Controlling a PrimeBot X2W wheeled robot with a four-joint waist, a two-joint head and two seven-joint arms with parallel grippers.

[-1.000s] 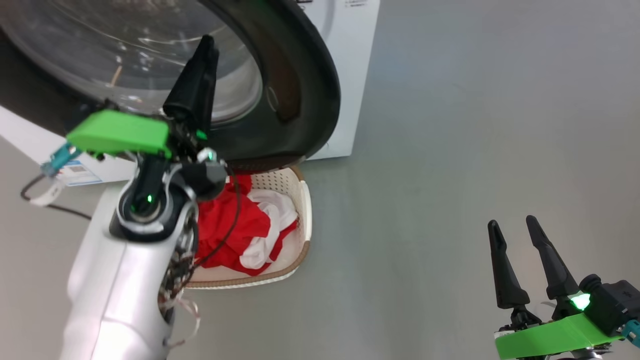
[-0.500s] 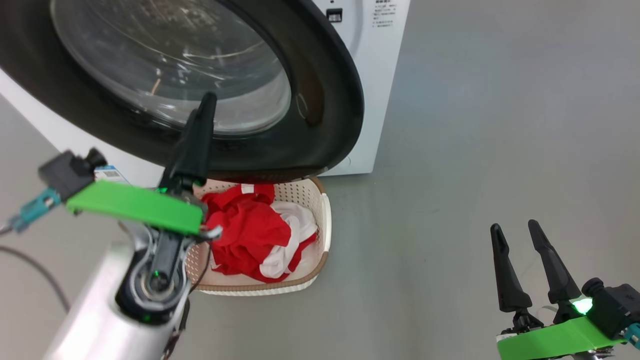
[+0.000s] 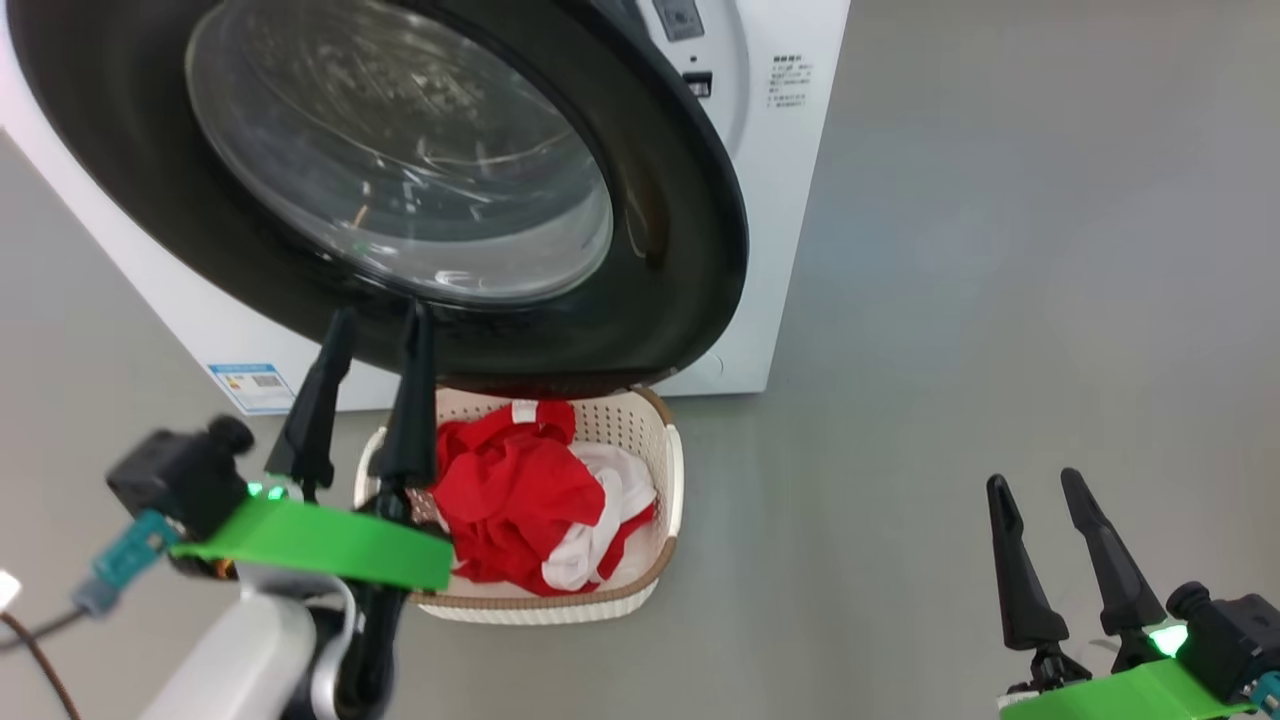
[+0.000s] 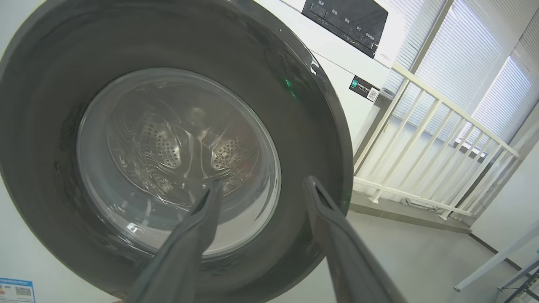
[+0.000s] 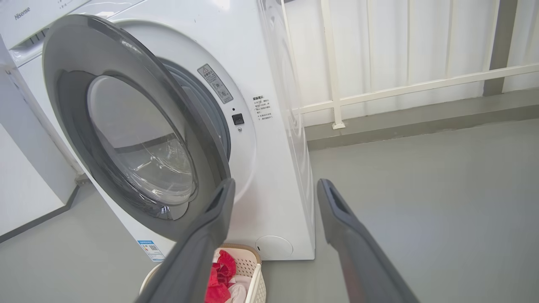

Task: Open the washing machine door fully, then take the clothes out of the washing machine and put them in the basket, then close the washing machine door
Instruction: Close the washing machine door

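Looming beyond the left tool (image 3: 380, 312), the door (image 3: 400, 170) stands ajar.

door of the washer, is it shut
No, in the right wrist view the door stands swung out at an angle, with a gap between it and the washer front.

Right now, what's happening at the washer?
The red and white clothes lie in the basket on the floor, under the washing machine door, which stands ajar and is not yet closed. The left tool is open and empty, fingers pointing at the door's lower rim. The right tool is open, off to the side, holding nothing.
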